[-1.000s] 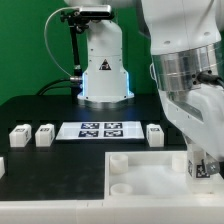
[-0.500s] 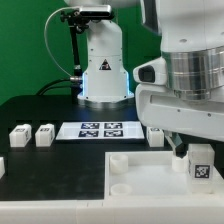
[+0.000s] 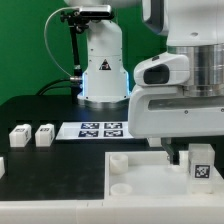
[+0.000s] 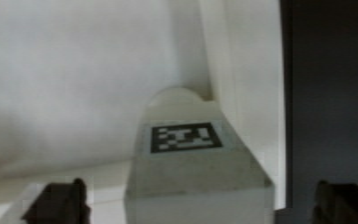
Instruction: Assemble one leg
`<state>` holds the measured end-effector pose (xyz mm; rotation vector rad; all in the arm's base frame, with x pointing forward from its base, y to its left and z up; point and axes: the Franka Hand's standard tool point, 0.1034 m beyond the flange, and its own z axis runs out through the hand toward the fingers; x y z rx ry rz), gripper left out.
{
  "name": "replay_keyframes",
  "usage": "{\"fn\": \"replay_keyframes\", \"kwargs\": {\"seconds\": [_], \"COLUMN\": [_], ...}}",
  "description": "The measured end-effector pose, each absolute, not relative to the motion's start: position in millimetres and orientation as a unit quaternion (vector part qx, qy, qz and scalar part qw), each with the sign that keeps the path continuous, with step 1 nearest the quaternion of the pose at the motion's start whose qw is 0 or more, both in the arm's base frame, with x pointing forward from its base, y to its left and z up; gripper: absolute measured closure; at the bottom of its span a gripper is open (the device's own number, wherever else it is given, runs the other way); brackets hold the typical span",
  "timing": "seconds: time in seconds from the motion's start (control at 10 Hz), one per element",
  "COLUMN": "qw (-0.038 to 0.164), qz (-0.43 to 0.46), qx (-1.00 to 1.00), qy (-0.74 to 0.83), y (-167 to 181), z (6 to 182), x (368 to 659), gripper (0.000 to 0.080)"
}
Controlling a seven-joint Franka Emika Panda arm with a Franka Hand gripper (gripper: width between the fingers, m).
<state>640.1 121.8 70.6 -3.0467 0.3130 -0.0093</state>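
Observation:
One leg (image 3: pixel 201 166), a small white block with a square tag, stands upright at the right corner of the large white tray-like piece (image 3: pixel 140 188). My gripper (image 3: pixel 192 158) hangs straight over it. In the wrist view the leg (image 4: pixel 197 150) sits midway between my two dark fingertips (image 4: pixel 60 202), with a gap on each side, so the jaws are open around it. Two more legs (image 3: pixel 18 133) (image 3: pixel 44 133) lie at the exterior view's left.
The marker board (image 3: pixel 100 128) lies behind the tray-like piece. A raised corner socket (image 3: pixel 118 163) stands on the tray's left side. A white robot base (image 3: pixel 104 70) stands at the back. Another white part shows at the left edge (image 3: pixel 2 166).
My hand has turned in place, now hiding a leg behind it. The leg on the tray has stayed in place.

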Motion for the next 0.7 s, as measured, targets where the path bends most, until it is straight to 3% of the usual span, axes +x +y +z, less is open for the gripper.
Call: {"fn": "replay_keyframes", "kwargs": {"seconds": [0.2,0.4,0.6,0.7], "qw": [0.039,0.039,0.046,0.063], "qz": [0.001,0.004,0.020,0.026], "qx": [-0.985,-0.970,-0.898,-0.840], "qy": [0.168,0.241,0.438,0.538], "y": [120.2,118.7,118.5,117.1], "z": [70.0,69.5,69.8,68.5], "x": [639.5,639.3,639.2,639.9], "gripper": [0.0502,0.0502,0.0502,0.0502]}}
